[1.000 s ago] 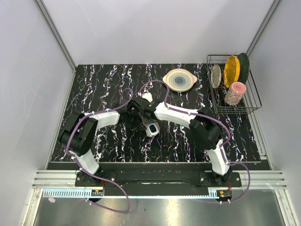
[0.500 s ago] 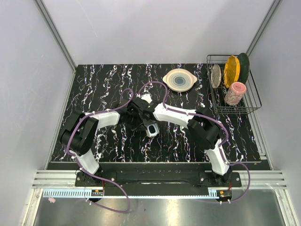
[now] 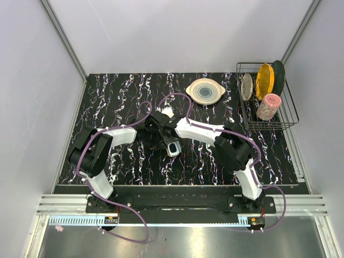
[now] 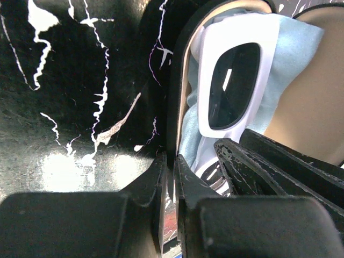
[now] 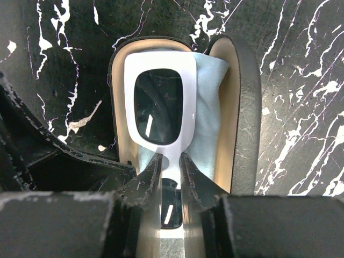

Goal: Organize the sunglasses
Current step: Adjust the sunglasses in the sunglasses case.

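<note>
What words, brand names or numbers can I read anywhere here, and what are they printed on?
None can be read. The sunglasses, the black case and the blue cloth show no print. The fine marks on the pale strip along the near edge are too small to read.

two white-and-black jointed arms (image 3: 199, 129) with looping purple cables (image 3: 174, 94) and scuffed black tool fingers (image 5: 142, 185)
</note>
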{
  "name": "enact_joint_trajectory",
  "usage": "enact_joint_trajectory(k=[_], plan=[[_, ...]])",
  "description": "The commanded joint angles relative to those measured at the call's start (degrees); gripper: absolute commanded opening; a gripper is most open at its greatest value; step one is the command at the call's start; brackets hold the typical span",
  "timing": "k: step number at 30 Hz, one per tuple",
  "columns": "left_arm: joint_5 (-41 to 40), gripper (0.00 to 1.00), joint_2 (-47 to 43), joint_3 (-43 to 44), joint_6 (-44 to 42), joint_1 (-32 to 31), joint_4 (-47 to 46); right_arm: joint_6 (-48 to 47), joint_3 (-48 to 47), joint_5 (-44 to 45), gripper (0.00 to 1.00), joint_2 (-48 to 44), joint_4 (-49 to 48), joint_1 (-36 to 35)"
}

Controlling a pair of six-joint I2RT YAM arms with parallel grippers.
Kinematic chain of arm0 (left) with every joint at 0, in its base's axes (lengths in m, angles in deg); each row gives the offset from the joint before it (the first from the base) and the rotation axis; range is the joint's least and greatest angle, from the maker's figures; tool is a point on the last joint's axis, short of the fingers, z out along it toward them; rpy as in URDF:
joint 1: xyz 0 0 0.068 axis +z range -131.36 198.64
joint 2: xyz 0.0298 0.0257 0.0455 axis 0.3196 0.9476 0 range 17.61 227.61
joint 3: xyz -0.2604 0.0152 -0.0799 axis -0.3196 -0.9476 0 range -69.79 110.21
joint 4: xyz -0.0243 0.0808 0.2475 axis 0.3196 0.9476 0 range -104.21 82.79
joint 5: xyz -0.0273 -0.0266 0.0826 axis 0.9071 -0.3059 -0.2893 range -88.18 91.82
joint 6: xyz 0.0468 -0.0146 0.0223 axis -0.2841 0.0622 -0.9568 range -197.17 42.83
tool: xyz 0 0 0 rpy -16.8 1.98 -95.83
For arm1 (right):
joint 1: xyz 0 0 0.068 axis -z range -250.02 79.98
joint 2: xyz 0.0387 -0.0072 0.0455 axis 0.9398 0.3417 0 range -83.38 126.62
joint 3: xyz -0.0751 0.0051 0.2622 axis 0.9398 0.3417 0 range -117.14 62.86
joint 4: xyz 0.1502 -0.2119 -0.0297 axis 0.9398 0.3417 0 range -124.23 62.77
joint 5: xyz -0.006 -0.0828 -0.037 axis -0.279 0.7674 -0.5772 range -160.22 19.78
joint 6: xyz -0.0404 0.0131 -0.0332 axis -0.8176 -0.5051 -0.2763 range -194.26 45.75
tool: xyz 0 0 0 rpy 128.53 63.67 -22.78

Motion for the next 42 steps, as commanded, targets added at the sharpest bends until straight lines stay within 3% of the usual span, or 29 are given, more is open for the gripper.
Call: enact_joint_trajectory(k=[1,10,14,19,33,42], plan=[[4.5,0.05,0.3,-0.6,1.2,-0.5,-3.1,3.9,0.9,-0.7,0.19,1.3,-1.2,-0.1],[5.3,0.04,0.5,-0.5,1.3,-0.5,-3.4,7.1,1.1,-2.8,0.19,1.4,-3.2,0.2],[5.4,0.04,0.5,-0.3,1.3,-0.4,-3.4,7.0,1.9,-2.4,0.25,0.7,-3.3,0.3],[4.6,0.05,0.6,-0.3,0.9,-0.5,-2.7,5.9,1.3,-0.1,0.41,-0.9,-3.2,0.3],[4.1,0.04,1.0,-0.1,1.0,-0.5,-2.0,5.3,0.4,1.9,0.49,-6.9,-1.9,0.3],[3.4,0.04,1.2,0.2,0.6,-0.4,-1.3,6.8,1.9,1.7,0.49,-9.7,-3.4,0.2]])
